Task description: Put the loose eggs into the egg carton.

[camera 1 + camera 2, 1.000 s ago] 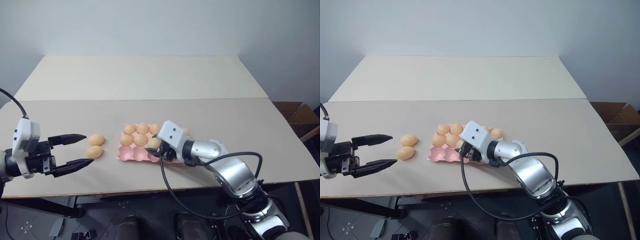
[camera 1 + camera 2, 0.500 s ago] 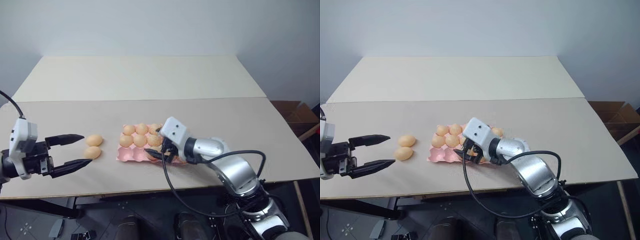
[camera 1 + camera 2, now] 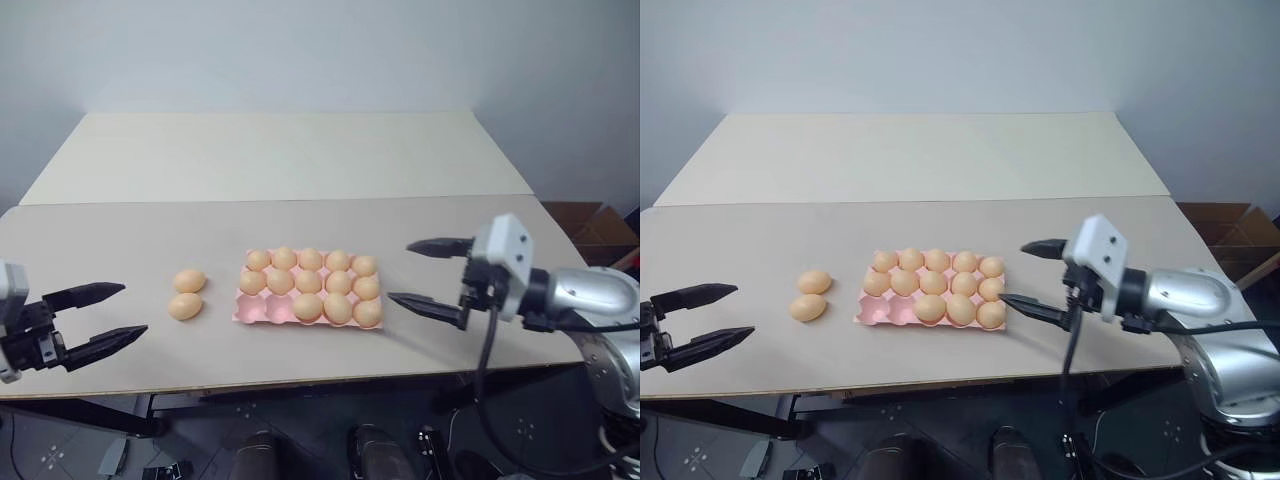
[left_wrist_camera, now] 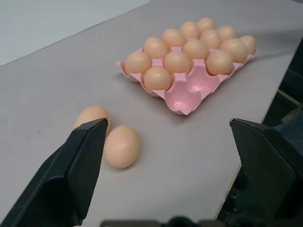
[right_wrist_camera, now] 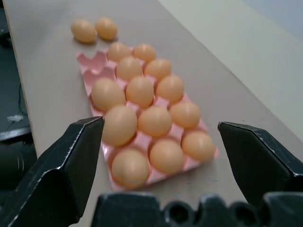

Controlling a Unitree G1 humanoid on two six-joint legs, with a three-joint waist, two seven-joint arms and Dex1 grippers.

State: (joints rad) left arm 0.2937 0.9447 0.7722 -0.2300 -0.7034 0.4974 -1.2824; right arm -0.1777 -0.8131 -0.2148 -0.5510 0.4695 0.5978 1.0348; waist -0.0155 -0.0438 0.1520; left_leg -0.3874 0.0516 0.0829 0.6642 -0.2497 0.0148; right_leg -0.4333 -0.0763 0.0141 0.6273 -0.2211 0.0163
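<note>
Where the right arm a second ago reached over the tray, the flat pink moulded egg carton now lies uncovered near the front edge of the long beige table, about midway along it.

Contents: thirteen smooth peach-orange eggs seated in cups; far row and middle row full, near row filled in its three right-hand cups. The egg in the near row's middle cup sits where the right gripper was working a moment ago, so it reads as the latest placed. Two cups at the near left corner of the carton are empty.

Outstanding: two loose peach-orange eggs, touching one another, on the table just beside the carton's left end, toward the front edge. Two eggs, two vacant cups; on that count the task looks two placements short of done.

Right gripper: has drawn clear to the right of the carton, black fingers spread wide, nothing between them.

Left gripper: off the table's front left corner, has slid further left than a second ago, fingers wide apart, empty, aimed toward the loose pair. It appears better placed to collect them.
</note>
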